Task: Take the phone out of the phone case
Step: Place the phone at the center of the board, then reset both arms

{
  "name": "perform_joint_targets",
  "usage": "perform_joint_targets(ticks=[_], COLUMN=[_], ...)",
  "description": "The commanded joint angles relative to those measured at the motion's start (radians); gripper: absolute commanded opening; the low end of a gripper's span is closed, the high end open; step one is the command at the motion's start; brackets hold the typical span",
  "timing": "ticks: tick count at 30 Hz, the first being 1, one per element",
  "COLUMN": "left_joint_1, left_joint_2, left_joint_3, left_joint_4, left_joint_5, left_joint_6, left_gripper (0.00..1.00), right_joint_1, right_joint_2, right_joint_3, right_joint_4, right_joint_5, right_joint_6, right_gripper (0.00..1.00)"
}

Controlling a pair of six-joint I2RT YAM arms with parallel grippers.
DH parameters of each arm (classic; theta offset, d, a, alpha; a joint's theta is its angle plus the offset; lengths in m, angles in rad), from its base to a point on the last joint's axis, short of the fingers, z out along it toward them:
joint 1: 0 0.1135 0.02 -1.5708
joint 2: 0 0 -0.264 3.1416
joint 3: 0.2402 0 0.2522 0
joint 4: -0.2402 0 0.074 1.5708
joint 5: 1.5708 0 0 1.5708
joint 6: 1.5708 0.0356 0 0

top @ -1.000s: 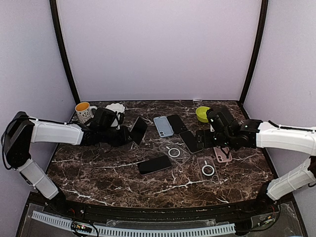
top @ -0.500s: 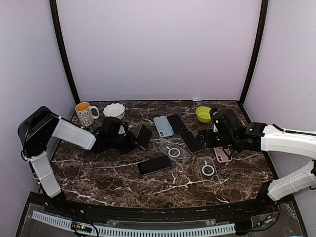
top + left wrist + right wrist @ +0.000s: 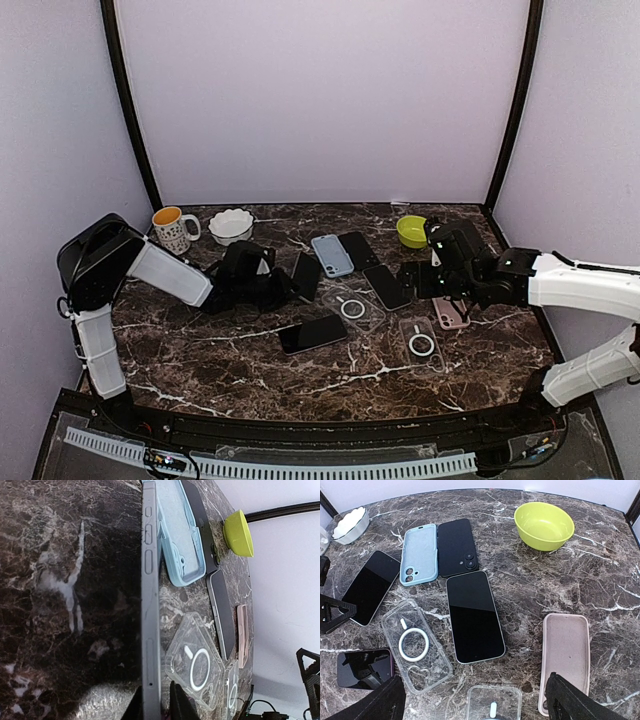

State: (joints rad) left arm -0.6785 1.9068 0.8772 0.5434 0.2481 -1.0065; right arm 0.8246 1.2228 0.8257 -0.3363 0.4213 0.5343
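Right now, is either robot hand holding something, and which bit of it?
The left gripper pinches a dark phone by its near end, jaws on its two flat faces. The right gripper is open and holds nothing.

The left gripper (image 3: 285, 285) lies low over the marble table (image 3: 200, 350), its fingers clamped on the edge of a dark phone (image 3: 306, 275), which stands tilted. Just beyond those fingertips lie a light blue case (image 3: 330, 255) and a clear case (image 3: 352, 308). A second black phone (image 3: 313, 333) lies flat, on the near side of them. The right gripper (image 3: 432, 290) hangs with its jaws spread wide, gripping nothing. Another black phone (image 3: 388, 286) lies just outside its fingers, a pink case (image 3: 450, 313) sits close beside them, and a green bowl (image 3: 411, 231) stands behind them.
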Motion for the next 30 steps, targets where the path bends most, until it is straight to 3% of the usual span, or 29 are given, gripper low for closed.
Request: perform_joint_targets(ticks=[1, 8, 11, 18, 26, 30], left_joint_1=[-0.013, -0.019, -0.026, -0.033, -0.026, -0.020], left_joint_2=[0.021, 0.009, -0.023, -0.182, -0.442, -0.607], left_joint_3=[0.038, 0.017, 0.018, -0.005, -0.027, -0.068], left_joint_4=[0.041, 0.043, -0.007, -0.189, -0.392, -0.404], left_joint_5=[-0.026, -0.061, -0.090, -0.224, -0.483, -0.632], left_joint_6=[0.006, 0.057, 0.102, 0.305, 0.555, 0.731], left_gripper=[0.23, 0.38, 0.49, 0.89, 0.96, 0.96], right_joint_1=[-0.007, -0.007, -0.007, -0.008, -0.040, -0.071], right_joint_2=[-0.011, -0.032, -0.041, -0.097, -0.189, -0.191], right_joint_3=[0.007, 0.006, 0.001, 0.006, 0.010, 0.024], right_joint_4=[0.022, 0.004, 0.004, 0.056, 0.156, 0.175], right_joint_5=[0.022, 0.030, 0.038, 0.043, 0.042, 0.092], right_joint_6=[-0.015, -0.026, -0.041, -0.146, -0.305, -0.319], right_gripper=[0.99, 0.99, 0.99, 0.99, 0.99, 0.99])
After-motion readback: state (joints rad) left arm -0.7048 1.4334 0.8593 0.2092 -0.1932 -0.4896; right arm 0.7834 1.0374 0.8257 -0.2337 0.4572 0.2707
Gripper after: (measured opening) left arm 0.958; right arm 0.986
